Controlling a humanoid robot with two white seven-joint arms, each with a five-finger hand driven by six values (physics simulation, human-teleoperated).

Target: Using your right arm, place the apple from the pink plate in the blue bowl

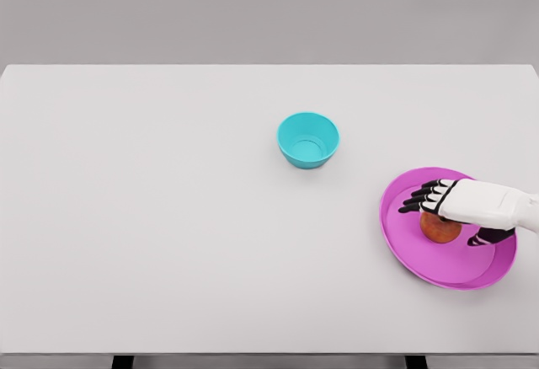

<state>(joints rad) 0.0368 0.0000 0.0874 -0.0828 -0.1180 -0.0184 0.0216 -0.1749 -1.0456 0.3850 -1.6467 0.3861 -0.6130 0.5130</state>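
Nearest the robot, at the desk's right side: the round pink plate (404,255), with the small red-orange apple (440,229) lying near its middle. The robot's right hand (459,213), white with black fingers, enters from the right edge and sits directly over the apple. Its fingers (421,196) reach past the apple's far-left side, and the thumb shows on the near-right side. The hand is half curled around the fruit; whether it already grips cannot be told, since the contact is hidden beneath the palm. The apple appears to rest on the plate. Farther off, up and to the left across bare white desk (168,217), well apart from the plate, stands the small blue-turquoise bowl (308,139), upright and empty. The carry therefore probably runs away from the robot and leftward. The left arm is not seen.
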